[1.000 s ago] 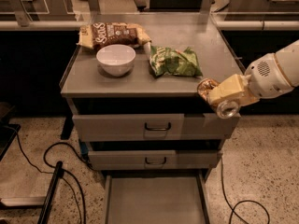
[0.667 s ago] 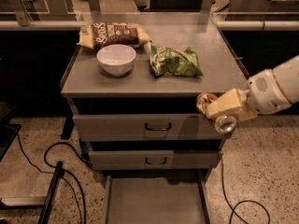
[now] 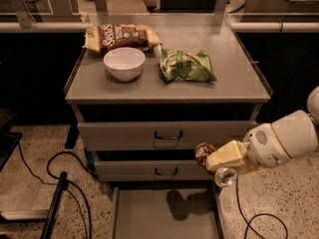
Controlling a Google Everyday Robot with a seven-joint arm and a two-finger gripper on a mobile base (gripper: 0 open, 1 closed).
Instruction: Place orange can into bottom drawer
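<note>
My gripper point(image 3: 214, 162) is at the lower right, in front of the cabinet's right side, at the height of the middle drawer. It is shut on the orange can point(image 3: 203, 154), whose brown-orange body shows just left of the pale fingers point(image 3: 225, 157). The bottom drawer point(image 3: 164, 217) is pulled open below, a shallow grey tray with a bare floor. The can hangs above the drawer's right part and casts a shadow on the floor.
On the cabinet top point(image 3: 234, 76) lie a white bowl point(image 3: 124, 62), a green snack bag point(image 3: 186, 66) and a brown snack bag point(image 3: 121, 36). The two upper drawers point(image 3: 167, 135) are shut. Black cables point(image 3: 55, 178) run over the speckled floor at left.
My gripper has moved down and a little left with the can, from beside the top drawer to the level of the middle drawer.
</note>
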